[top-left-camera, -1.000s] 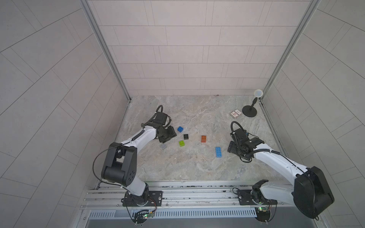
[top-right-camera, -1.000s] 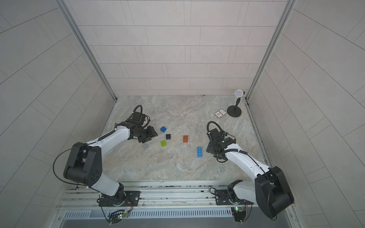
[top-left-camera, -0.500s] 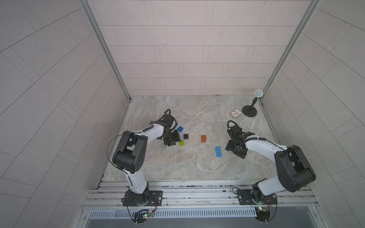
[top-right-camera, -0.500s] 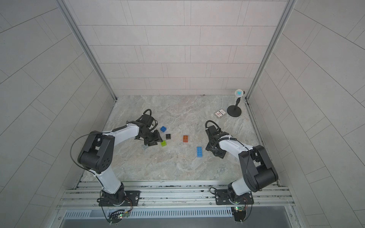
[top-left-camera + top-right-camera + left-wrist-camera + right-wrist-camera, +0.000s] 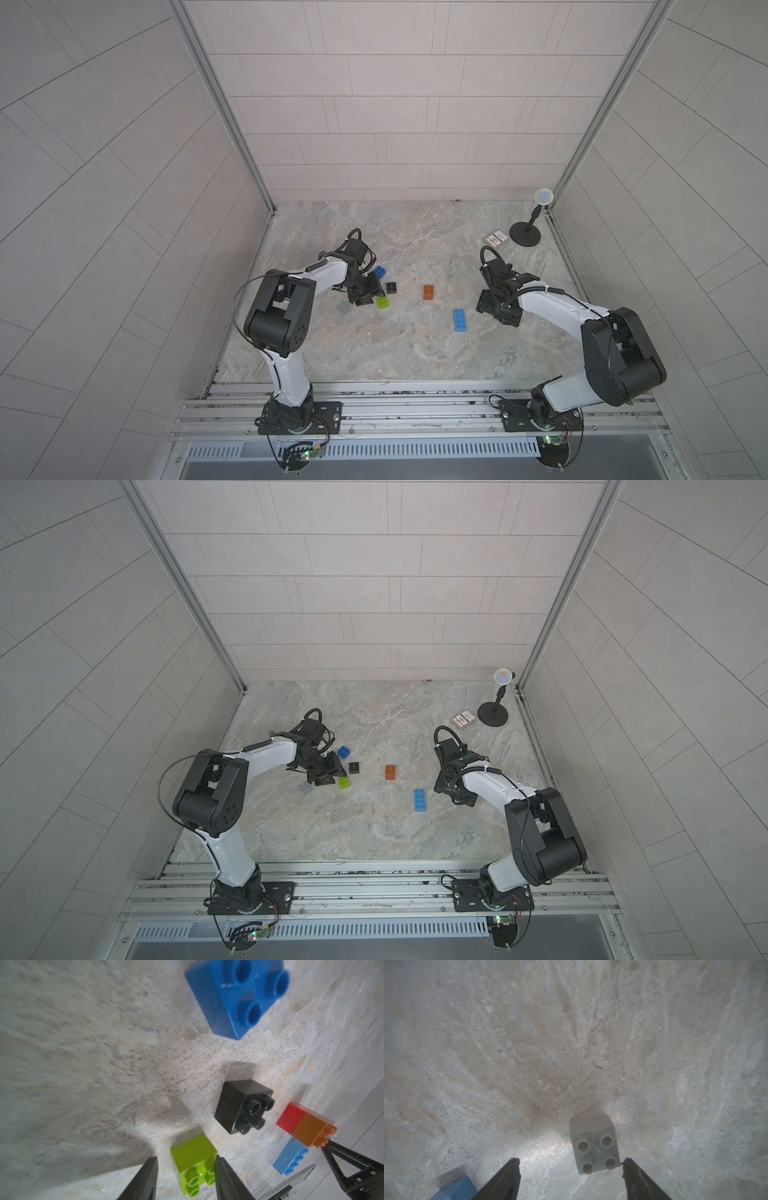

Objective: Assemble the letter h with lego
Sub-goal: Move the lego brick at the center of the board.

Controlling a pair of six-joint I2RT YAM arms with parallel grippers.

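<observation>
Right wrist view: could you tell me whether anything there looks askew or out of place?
The small grey studded plastic brick sits studs up on the marble-patterned table, but off-centre between the open jaws of the right gripper: right beside one fingertip, far from the other, and slightly turned. Nothing looks damaged or spilled.

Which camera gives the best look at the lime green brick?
The left wrist view: the lime green brick sits close up, studs visible, between the open fingers of the left gripper. Both top views show the brick only as a small lime speck beside that gripper. The right wrist view misses it.
</observation>
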